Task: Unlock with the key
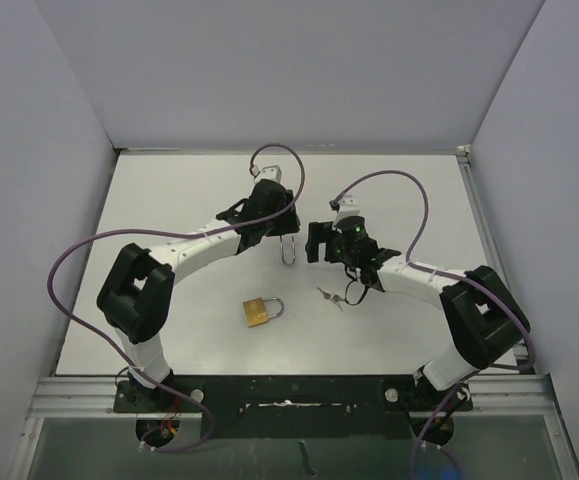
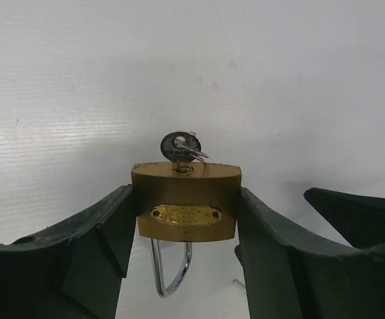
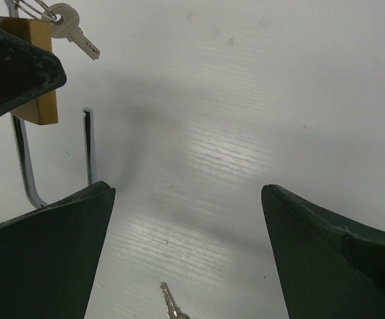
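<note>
My left gripper [image 2: 185, 199] is shut on a brass padlock [image 2: 186, 203], its fingers pressing both sides of the body. A key [image 2: 181, 147] stands in the keyhole on top, with a ring and a second key hanging off it. The steel shackle [image 2: 172, 269] hangs below. In the right wrist view one shackle leg [image 3: 88, 146] ends free, outside the padlock [image 3: 38, 100]. My right gripper [image 3: 189, 193] is open just right of the lock, with nothing between its fingers. From above, the left gripper [image 1: 274, 225] and the right gripper [image 1: 316, 240] face each other over the shackle [image 1: 289, 255].
A second brass padlock [image 1: 259, 312] lies shut on the white table nearer the arm bases. Loose keys [image 1: 331, 297] lie under my right wrist, with one key tip [image 3: 172, 307] showing between the right fingers. Grey walls enclose the table.
</note>
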`<state>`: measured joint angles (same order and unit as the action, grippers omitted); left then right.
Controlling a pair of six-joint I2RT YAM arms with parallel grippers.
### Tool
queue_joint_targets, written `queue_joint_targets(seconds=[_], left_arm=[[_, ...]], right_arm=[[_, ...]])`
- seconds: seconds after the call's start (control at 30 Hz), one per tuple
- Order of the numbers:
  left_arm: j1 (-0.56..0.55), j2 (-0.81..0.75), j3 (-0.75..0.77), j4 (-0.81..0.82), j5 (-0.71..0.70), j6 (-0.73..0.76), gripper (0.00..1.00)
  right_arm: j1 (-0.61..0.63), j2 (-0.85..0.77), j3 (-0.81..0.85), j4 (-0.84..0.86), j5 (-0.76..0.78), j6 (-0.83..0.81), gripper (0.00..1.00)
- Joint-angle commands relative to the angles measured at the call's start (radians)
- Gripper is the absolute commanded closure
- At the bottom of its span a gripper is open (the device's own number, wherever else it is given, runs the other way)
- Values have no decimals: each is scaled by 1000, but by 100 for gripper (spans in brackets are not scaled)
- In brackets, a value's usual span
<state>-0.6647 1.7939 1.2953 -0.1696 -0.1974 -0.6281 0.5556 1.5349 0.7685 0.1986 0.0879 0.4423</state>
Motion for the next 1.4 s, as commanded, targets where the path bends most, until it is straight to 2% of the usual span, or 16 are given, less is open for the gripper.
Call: queue_joint_targets(seconds=[0.0,0.67,0.97,1.1,1.37], left_arm=[[3,-65,84,76,4,-77,100],[80,-117,26,207,128,-217,100],[98,-125,-13,242,161,-235,100],[116,-141,-16,206,117,-186,100],[234,-166,-24,134,109,-83,100]], right_arm=[[34,44,90,-30,183,-52,1],[118,200,101,139,156,-55,1],[147,243,149,137,130,-78,1],[139,197,119,113,188,-73,1],[112,60,43,63,219,-89,1]])
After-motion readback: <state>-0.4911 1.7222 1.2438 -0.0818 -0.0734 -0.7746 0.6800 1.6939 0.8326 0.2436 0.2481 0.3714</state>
